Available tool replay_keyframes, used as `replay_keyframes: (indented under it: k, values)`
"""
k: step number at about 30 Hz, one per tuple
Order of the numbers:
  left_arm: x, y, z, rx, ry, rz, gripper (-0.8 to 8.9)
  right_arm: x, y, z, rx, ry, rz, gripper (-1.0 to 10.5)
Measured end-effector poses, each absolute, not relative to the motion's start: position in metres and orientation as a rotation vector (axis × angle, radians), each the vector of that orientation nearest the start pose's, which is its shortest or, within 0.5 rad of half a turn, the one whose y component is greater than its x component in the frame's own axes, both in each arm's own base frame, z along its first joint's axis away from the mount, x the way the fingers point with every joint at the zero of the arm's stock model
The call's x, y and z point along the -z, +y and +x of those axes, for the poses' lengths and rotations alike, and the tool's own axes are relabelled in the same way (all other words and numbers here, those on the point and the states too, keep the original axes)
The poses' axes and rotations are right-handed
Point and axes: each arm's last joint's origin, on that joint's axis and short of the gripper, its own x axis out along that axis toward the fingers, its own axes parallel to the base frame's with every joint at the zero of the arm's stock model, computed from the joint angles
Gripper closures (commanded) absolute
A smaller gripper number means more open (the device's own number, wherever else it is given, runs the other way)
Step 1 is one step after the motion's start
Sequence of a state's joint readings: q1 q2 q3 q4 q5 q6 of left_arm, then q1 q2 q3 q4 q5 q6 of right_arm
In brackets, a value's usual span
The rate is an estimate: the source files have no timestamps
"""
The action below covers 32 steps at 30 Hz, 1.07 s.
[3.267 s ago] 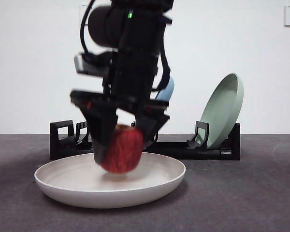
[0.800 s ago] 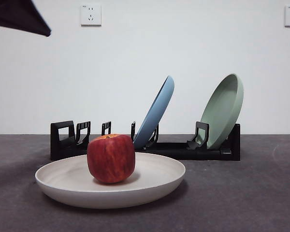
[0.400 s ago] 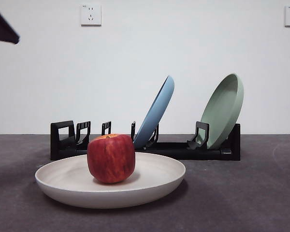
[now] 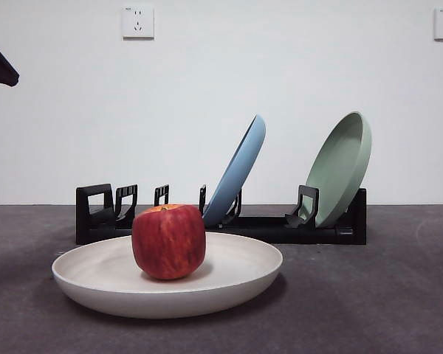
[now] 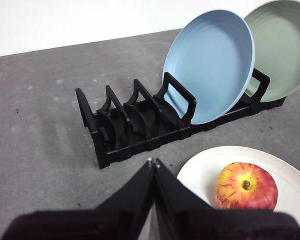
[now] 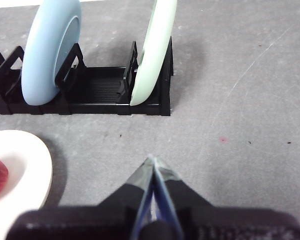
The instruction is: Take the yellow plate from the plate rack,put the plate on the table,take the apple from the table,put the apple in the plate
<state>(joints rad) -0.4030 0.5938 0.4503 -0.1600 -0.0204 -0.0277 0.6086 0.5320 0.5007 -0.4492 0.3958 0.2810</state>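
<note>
We see open air above the apple (image 4: 168,241) and the yellow plate (image 4: 236,284). Behind, the plate rack (image 4: 229,225) blocks passage; its blue plate (image 4: 240,168) and green plate (image 4: 343,166) lean tall. Bare table (image 4: 369,295) lies beside the yellow plate.

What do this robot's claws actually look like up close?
The left gripper has two matte black jaws tapering to thin pointed tips from a wide black block. The right gripper has the same shape, with greyish tape-like wrapping near its tips. No cables or markings show.
</note>
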Motion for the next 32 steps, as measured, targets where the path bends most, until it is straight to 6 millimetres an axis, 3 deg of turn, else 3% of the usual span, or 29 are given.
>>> replay_keyframes:
  k: [6, 12, 24, 32]
  values:
    - [-0.246, -0.056, 0.133, 0.374, 0.308, 0.039, 8.14, -0.246, 0.061, 0.107, -0.147, 0.446, 0.044, 9.5]
    - [-0.248, -0.043, 0.119, 0.33, 0.273, 0.105, 8.14, -0.246, 0.061, 0.107, -0.147, 0.446, 0.044, 9.5]
    - [-0.176, -0.013, 0.097, 0.113, 0.147, 0.083, 8.14, -0.246, 0.061, 0.107, -0.147, 0.446, 0.044, 9.5]
    - [-0.151, -0.009, 0.095, 0.086, 0.174, 0.083, 8.14, -0.246, 0.061, 0.107, -0.147, 0.446, 0.045, 9.5]
